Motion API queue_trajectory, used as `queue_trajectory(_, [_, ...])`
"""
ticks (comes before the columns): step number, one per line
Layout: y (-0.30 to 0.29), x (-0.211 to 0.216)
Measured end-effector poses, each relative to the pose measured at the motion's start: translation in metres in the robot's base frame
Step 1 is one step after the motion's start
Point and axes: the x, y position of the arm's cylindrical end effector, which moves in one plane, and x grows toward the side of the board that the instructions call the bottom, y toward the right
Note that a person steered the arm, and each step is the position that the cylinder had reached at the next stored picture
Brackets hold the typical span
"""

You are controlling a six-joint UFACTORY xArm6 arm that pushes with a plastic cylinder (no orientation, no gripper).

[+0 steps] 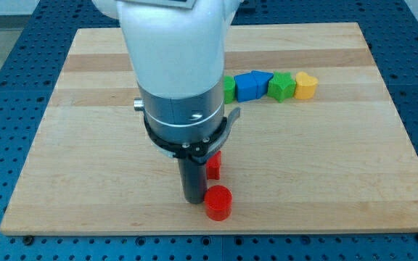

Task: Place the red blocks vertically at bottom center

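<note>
A red cylinder block (218, 202) lies near the board's bottom edge, about the centre. A second red block (213, 164) sits just above it, partly hidden behind the arm. My tip (193, 200) is the lower end of the dark rod, touching or nearly touching the left side of the red cylinder. The white and grey arm body (178, 72) covers the board above the rod.
A row of blocks lies at the view's upper right: a green block (228, 89) partly hidden by the arm, a blue block (252, 85), a green block (281, 86), a yellow heart-like block (306, 85). The wooden board (85, 145) sits on a blue perforated table.
</note>
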Motion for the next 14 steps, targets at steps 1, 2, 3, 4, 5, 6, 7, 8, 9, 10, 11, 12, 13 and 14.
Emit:
queue_trajectory(1, [-0.039,0.003])
queue_trajectory(2, [-0.036,0.031])
queue_trajectory(3, [-0.011,0.036])
queue_trajectory(4, [0.022,0.036])
queue_trajectory(5, [0.032,0.034])
queue_trajectory(6, [0.032,0.024])
queue_trajectory(7, [0.032,0.02])
queue_trajectory(8, [-0.007,0.031])
queue_trajectory(9, [-0.068,-0.004])
queue_trajectory(10, [-0.077,-0.058])
queue_trajectory(11, [-0.066,-0.077])
queue_trajectory(12, [-0.039,-0.074])
queue_trajectory(13, [-0.034,-0.047])
queue_trajectory(14, [-0.032,-0.039])
